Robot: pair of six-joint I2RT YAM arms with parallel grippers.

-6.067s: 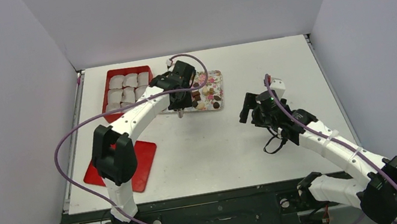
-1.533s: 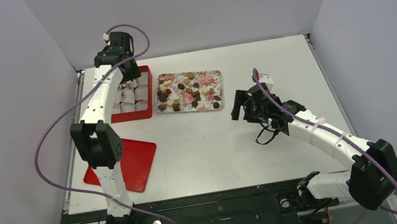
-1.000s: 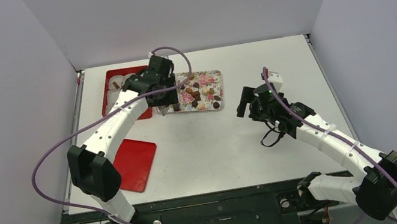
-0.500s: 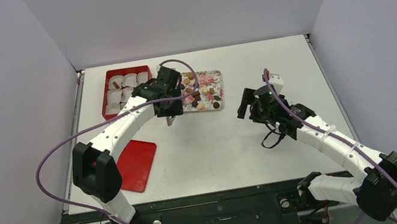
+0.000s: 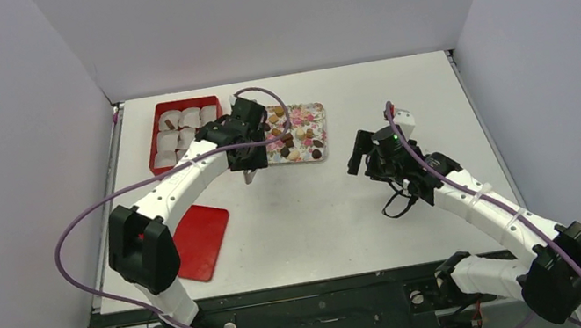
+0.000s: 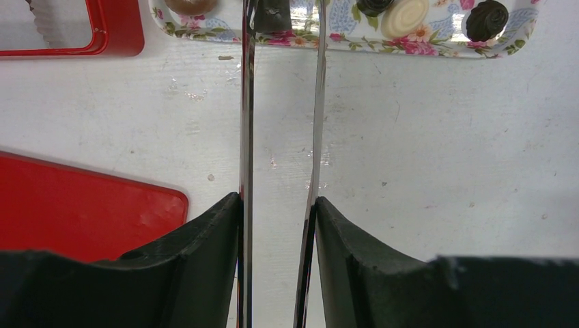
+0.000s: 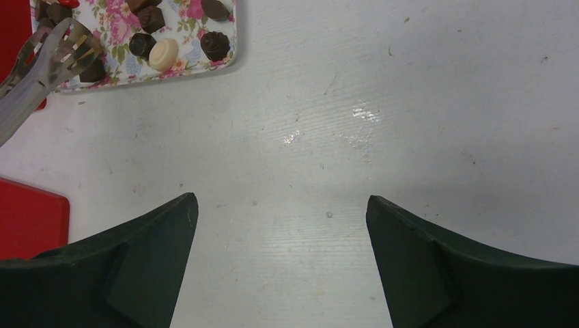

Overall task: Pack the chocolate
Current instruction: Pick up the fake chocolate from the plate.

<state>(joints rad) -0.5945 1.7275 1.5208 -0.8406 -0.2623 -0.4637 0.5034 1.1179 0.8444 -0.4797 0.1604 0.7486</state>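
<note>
Left fingers (image 6: 205, 266): you had them pinching tongs (image 6: 244, 123), whose tips stood either side of a dark piece (image 6: 273, 14) at the tray's (image 6: 437, 49) 6 o'clock rim.
Right fingers (image 7: 136, 273): spread wide over the tabletop (image 7: 382, 123), 4 o'clock of the tray.
Chocolate (image 6: 405, 15): on the tray, with the box (image 6: 116, 34) at 9 o'clock.

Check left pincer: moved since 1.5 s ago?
Yes. The left pincer, gripping tongs, swung right and nearer, from above the red box to the floral tray's near-left corner.
</note>
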